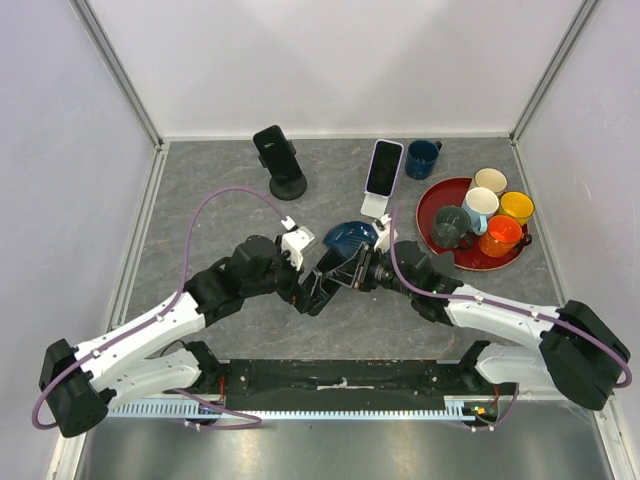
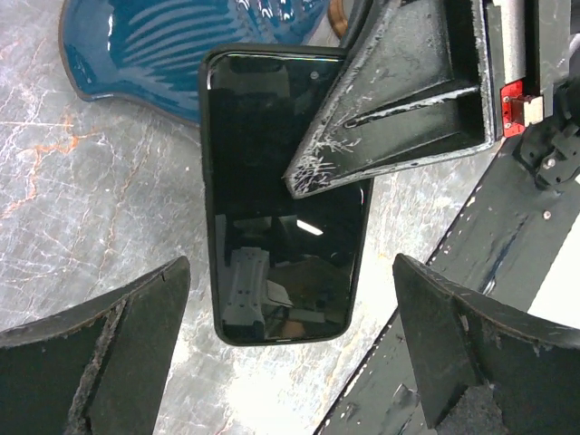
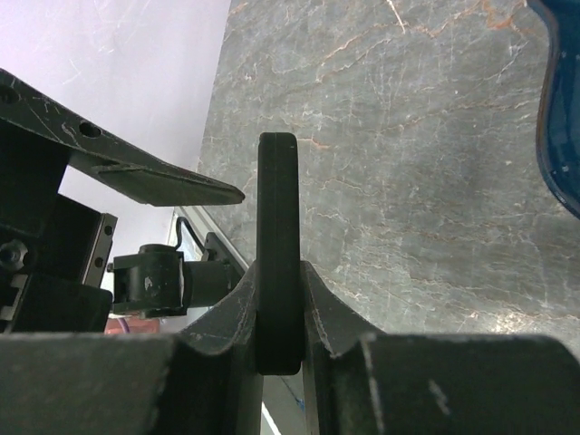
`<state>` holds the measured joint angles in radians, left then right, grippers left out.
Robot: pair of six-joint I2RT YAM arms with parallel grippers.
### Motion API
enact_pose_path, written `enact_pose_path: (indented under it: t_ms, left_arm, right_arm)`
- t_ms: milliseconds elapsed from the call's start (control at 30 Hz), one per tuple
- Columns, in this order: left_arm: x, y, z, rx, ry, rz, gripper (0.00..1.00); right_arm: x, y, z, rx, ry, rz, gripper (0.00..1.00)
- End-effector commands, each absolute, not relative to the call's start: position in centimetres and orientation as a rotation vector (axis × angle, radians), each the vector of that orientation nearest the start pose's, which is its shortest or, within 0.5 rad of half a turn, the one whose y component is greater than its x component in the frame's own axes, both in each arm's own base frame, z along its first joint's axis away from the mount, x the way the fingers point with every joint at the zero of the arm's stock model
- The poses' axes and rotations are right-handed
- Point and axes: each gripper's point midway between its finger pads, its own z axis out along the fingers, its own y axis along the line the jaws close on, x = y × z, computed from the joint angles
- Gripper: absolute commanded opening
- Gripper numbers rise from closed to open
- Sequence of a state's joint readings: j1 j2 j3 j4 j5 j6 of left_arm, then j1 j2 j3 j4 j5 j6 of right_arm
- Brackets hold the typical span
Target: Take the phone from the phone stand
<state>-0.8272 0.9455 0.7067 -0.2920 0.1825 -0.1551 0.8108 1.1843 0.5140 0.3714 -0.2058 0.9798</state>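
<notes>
Right jaws tight on the phone, left jaws wide beside it, left arm outstretched, well above the table.

The phone is shown with a glossy, mirror-like black glass face, the jaws are formed in matt black plastic scored with pale scratches, the surface is finished as smooth grey veined stone, and the bowl is coated in glossy blue glaze.
</notes>
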Motion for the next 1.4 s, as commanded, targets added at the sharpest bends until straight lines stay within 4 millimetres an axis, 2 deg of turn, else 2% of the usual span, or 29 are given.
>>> enact_pose_path:
  t_ms: [0,133,400,833,1133,1367]
  left_arm:
    - [18.9,-25.2,17.7,0.856,1.991,-0.662,1.00]
    - [19.6,-24.6,17.6,0.828,1.998,-0.588,1.00]
    - [18.7,-25.5,16.7,0.897,2.017,-0.619,1.00]
    - [17.0,-26.8,16.4,0.987,2.013,-0.725,1.00]
    - [17.8,-26.3,15.5,0.957,2.055,-0.652,1.00]
    - [18.2,-26.0,15.2,0.946,2.065,-0.606,1.00]
  right_arm:
    - [21.1,33.9,20.5,0.044,1.962,1.501,0.00]
    - [20.5,34.8,20.6,0.019,1.967,1.518,0.00]
    - [19.8,36.0,21.0,0.007,1.961,1.560,0.00]
    - [19.8,35.8,21.2,0.021,1.953,1.559,0.00]
    - [19.5,36.0,22.2,0.018,1.930,1.597,0.00]
    - [19.6,36.0,22.0,0.033,1.931,1.613,0.00]
